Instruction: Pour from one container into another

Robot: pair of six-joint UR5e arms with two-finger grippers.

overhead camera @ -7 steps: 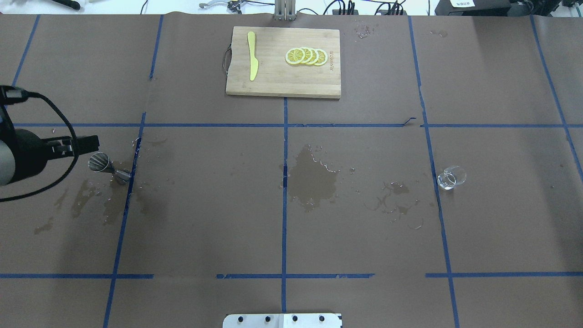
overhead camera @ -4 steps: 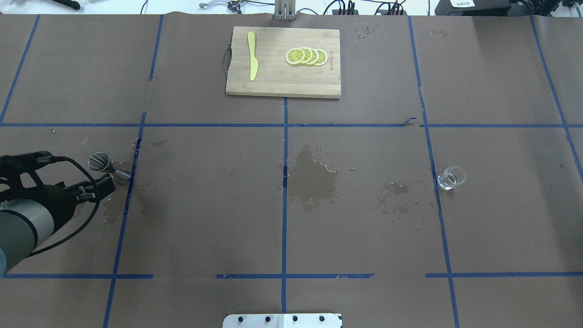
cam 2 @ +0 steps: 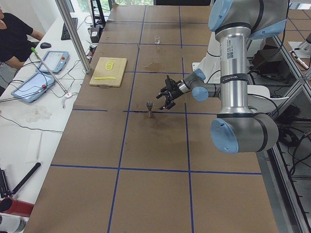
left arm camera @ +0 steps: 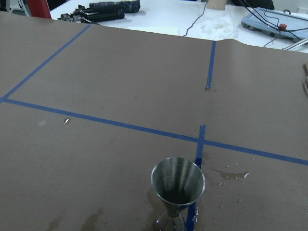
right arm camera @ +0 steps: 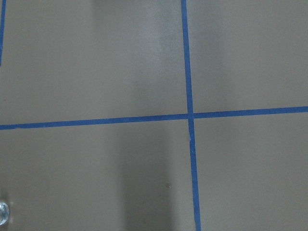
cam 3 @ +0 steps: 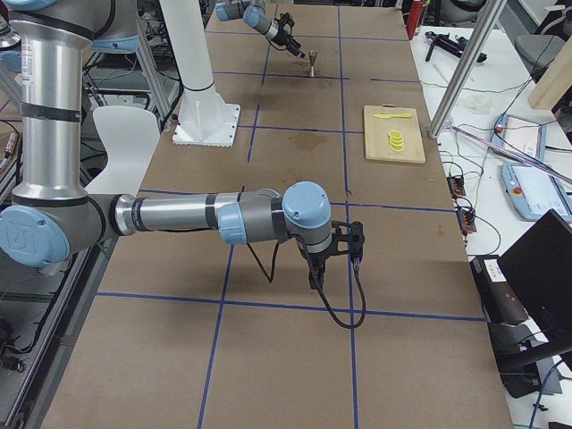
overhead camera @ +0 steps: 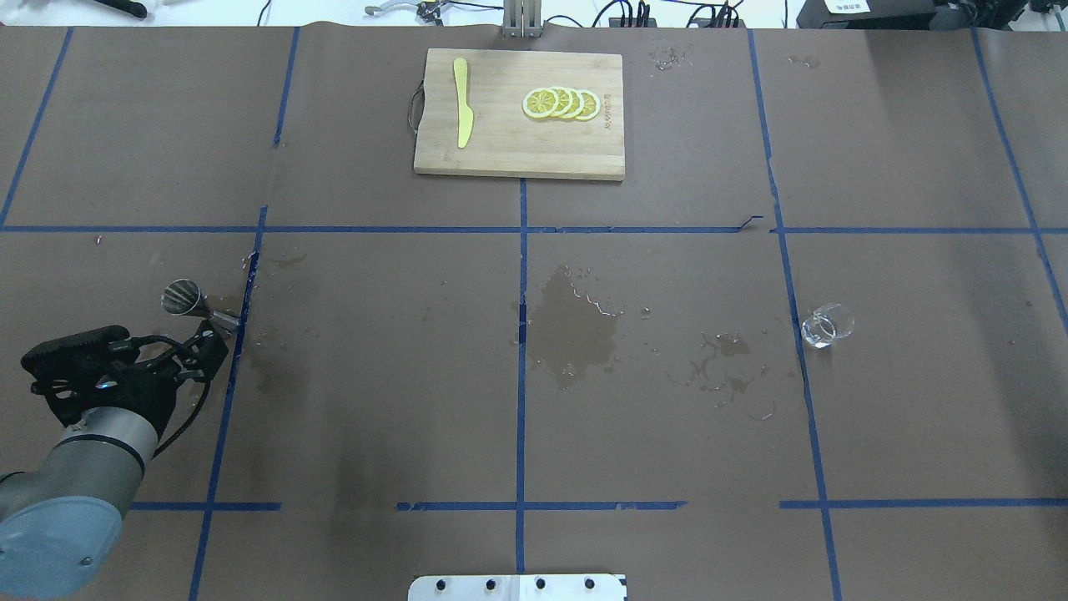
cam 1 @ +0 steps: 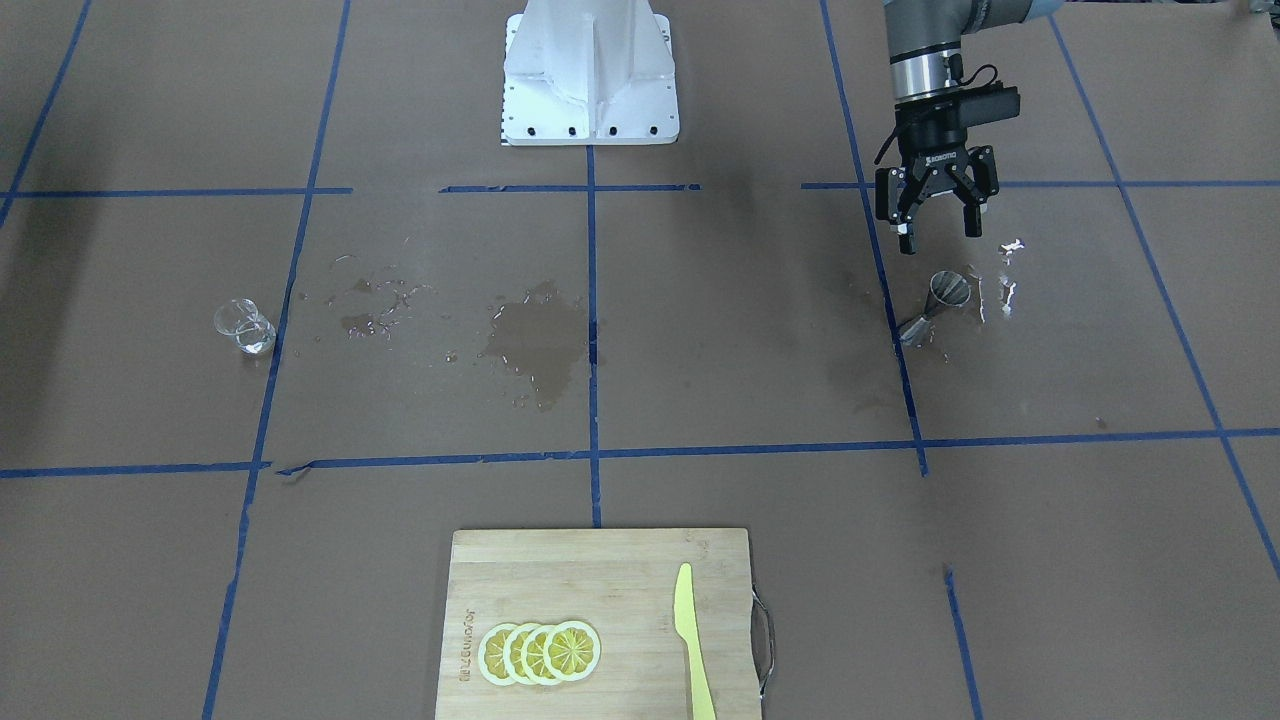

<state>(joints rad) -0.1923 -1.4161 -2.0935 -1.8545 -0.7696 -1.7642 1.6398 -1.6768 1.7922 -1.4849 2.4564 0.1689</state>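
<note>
jigger upright; front view: fingers spread

A cutting board holds lemon slices and a yellow knife.

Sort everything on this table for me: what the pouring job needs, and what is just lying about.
For the job:
- metal cup, upright
- small glass, far across the table
- left gripper, open, close to the metal cup but not touching it

Lying about:
- cutting board
- yellow knife and lemon slices on it
- wet patch mid-table
</note>
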